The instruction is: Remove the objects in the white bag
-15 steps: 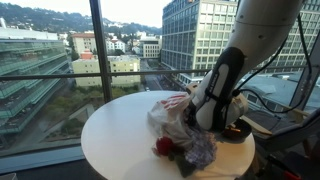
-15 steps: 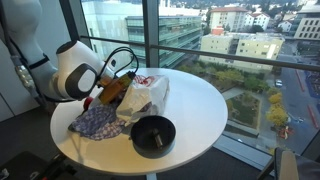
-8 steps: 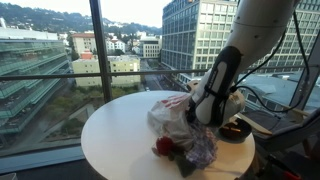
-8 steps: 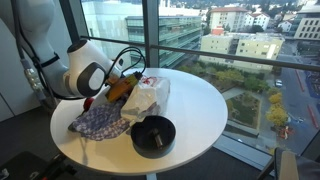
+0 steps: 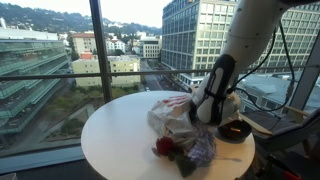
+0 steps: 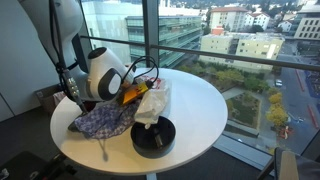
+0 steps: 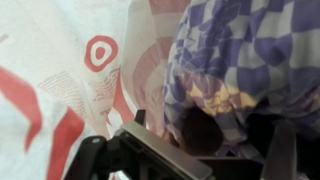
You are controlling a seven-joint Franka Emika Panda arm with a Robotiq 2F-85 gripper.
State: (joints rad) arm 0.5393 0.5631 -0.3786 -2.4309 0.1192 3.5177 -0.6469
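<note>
White plastic bag [image 5: 168,112], thin and wrinkled, w/ red print, lies on round white table [image 5: 110,140] beside a tall window; shown in both ext. views. Purple-and-white checked cloth [image 5: 203,150] lies crumpled on tabletop, touching bag and reaching toward table rim. Whether any part of it lies inside bag cannot be told. Small red item [image 5: 164,146] sits on tabletop, touching cloth and just beside bag. Black bowl [image 5: 236,130] stands near table rim, close to bag and cloth; contact cannot be told. Arm [image 5: 214,88] reaches down over bag and cloth, and its body hides the end effector in ext. view 1 only.

Wrist view: gripper [image 7: 185,150] enters from lower edge, close above the line where bag meets cloth. Bag w/ red ring mark fills left half. Cloth fills upper right and shows a yellow patch. Jaws stand spread wide, w/ nothing clamped btwn them. Dark shape under cloth fold at lower centre is too blurred to identify.
</note>
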